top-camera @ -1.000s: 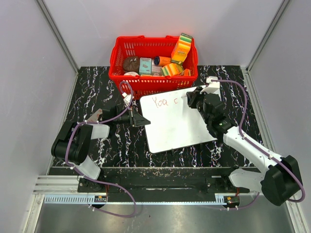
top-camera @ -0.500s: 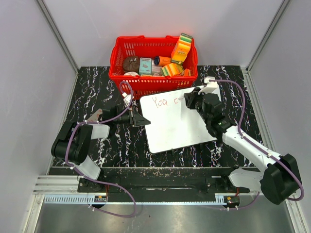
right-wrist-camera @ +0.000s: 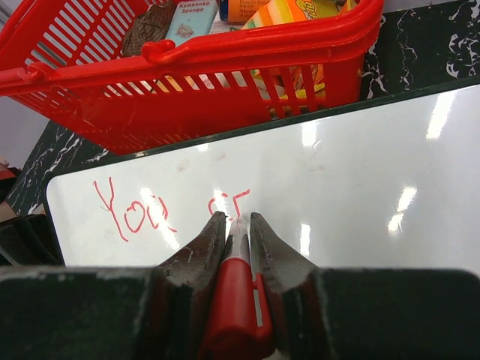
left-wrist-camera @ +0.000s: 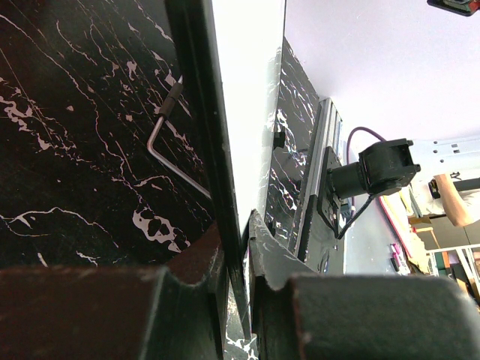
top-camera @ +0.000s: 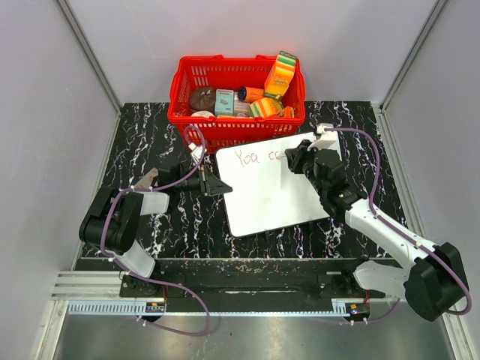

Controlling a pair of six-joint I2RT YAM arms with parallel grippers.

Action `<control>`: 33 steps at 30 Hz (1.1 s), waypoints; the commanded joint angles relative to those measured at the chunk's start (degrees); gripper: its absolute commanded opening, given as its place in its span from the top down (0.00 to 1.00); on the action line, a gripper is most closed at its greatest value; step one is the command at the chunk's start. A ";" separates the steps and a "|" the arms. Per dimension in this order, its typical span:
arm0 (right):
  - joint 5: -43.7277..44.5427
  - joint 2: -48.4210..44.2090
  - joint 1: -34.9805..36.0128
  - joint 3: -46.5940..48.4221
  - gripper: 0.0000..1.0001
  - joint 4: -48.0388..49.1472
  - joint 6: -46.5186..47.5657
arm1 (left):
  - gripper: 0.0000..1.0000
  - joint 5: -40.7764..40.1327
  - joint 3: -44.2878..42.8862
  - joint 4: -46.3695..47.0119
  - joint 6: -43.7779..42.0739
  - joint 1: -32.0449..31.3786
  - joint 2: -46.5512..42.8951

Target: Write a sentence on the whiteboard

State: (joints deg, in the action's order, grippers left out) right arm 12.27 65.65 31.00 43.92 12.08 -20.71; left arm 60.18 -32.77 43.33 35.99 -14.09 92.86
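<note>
Clamping a red marker pen [right-wrist-camera: 234, 300] tight in the right gripper [right-wrist-camera: 238, 219], pressing its tip onto the large white rounded-corner whiteboard [right-wrist-camera: 360, 180], just right of the thin red handwritten lettering [right-wrist-camera: 139, 216] reading "You c" so far. Pinching the board's left edge in the left gripper [left-wrist-camera: 238, 229]. Probably heading rightward next along the writing line, toward blank board, just in front of the red plastic basket [top-camera: 225, 133].

The whiteboard [top-camera: 270, 195] is coloured white, its lettering [top-camera: 246, 157] red. The marker [right-wrist-camera: 234, 300] and far basket [top-camera: 225, 133] are red; the table [top-camera: 150, 150] is black, veined white.
</note>
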 commanded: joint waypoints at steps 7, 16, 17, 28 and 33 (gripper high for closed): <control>4.07 -0.70 -0.33 0.37 1.00 -0.74 -0.30 | 1.00 -0.24 -1.06 1.93 -5.49 -1.12 0.66; 4.78 1.06 -0.68 3.62 1.00 -0.04 0.41 | 1.00 -0.24 -1.06 2.02 -5.40 -1.12 0.66; 4.78 1.15 -0.68 4.06 1.00 0.14 0.49 | 1.00 -0.24 -1.06 2.02 -5.40 -1.12 0.66; 4.52 1.94 -0.86 5.21 1.00 0.14 0.93 | 1.00 -0.24 -1.06 2.02 -5.31 -1.12 0.66; 3.55 1.33 -0.86 4.42 1.00 -0.21 0.76 | 1.00 -0.24 -1.06 2.02 -5.40 -1.12 0.57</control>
State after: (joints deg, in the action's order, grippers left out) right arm 15.38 67.51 30.76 46.72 11.27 -20.80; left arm 60.20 -32.77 43.35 35.99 -14.09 92.86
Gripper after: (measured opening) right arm 0.230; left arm 0.156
